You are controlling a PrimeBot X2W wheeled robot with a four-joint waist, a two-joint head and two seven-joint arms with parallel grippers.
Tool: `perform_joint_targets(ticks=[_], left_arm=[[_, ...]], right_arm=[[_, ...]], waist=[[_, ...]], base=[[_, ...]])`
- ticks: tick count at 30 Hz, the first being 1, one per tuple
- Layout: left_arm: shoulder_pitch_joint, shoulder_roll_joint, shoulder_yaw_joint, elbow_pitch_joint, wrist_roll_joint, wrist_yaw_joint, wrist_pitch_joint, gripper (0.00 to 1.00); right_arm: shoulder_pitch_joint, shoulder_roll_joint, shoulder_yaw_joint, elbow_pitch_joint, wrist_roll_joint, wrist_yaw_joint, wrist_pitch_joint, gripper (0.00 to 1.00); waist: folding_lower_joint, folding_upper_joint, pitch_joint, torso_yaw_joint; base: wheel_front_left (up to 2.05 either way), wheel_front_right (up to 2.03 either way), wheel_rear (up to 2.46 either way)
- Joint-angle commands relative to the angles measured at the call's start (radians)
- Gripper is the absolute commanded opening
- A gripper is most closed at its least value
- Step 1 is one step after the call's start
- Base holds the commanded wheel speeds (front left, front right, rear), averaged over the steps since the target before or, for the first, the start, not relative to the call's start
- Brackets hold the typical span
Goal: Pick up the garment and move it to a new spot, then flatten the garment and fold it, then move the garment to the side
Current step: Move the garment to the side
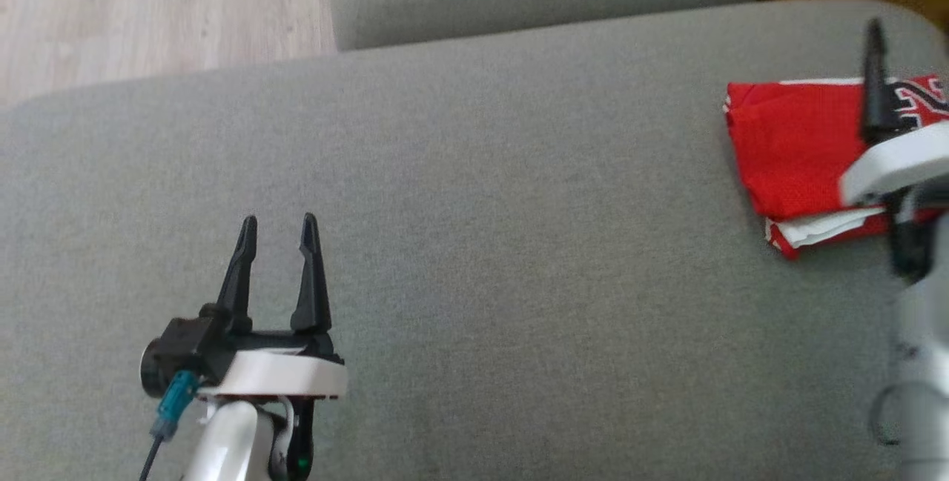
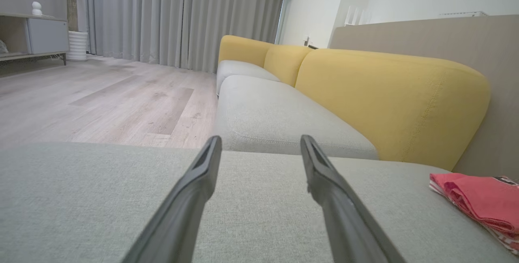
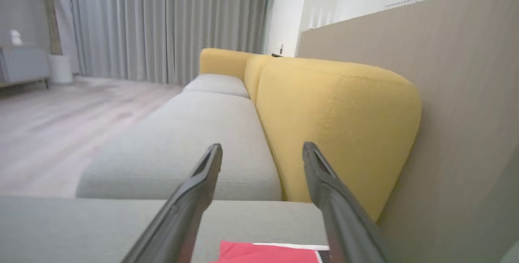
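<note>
On the right end of the grey sofa seat the folded red jersey lies in a flat stack, white trim showing at its near edge and a black-and-white print on top. My right end effector hangs directly over it, fingers spread wide and holding nothing. In the right wrist view the red cloth sits low between the two fingers, but I cannot tell whether they touch it. My left end effector is also open and empty, over bare cushion well apart to the left of the jersey, so the right arm is plainly the nearer one. The jersey's long axis seems to run left to right across the seat, slightly skewed, though its right end is cut off in the head view.

I judge the folding done and the jersey already set to the side. What is left for the right arm is a clean move back toward the near side and left, off the jersey, without snagging the top layer.

The seat is taut and uncluttered. Beyond it are yellow back cushions, a beige wall panel, a pale wood floor and grey curtains.
</note>
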Motion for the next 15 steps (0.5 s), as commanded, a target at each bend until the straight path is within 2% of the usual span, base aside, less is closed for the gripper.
perform_joint_targets(ticks=[1, 5, 10, 15], left_arm=[[-0.022, 0.006, 0.035, -0.033, -0.004, 0.004, -0.005, 1.0], [0.003, 0.006, 0.026, -0.04, -0.017, 0.001, -0.005, 1.0], [0.032, 0.006, 0.028, -0.044, -0.034, 0.021, -0.005, 1.0], [0.065, 0.006, 0.021, -0.036, -0.063, 0.057, -0.005, 1.0]], right_arm=[[0.004, 0.05, 0.011, -0.063, 0.027, -0.001, -0.015, 1.0], [0.089, 0.131, 0.026, -0.131, 0.082, -0.001, -0.034, 1.0], [0.204, 0.16, 0.038, -0.16, 0.117, -0.001, -0.088, 1.0], [0.36, 0.164, 0.087, -0.133, 0.222, -0.001, -0.169, 1.0]], waist=[[0.0003, -0.0001, -0.03, 0.002], [0.0003, -0.0001, -0.052, 0.013], [0.0003, -0.0001, -0.07, 0.025], [0.0003, -0.0001, -0.084, 0.041]], base=[[0.0, 0.0, 0.0], [0.0, 0.0, 0.0], [0.0, 0.0, 0.0], [0.0, 0.0, 0.0]])
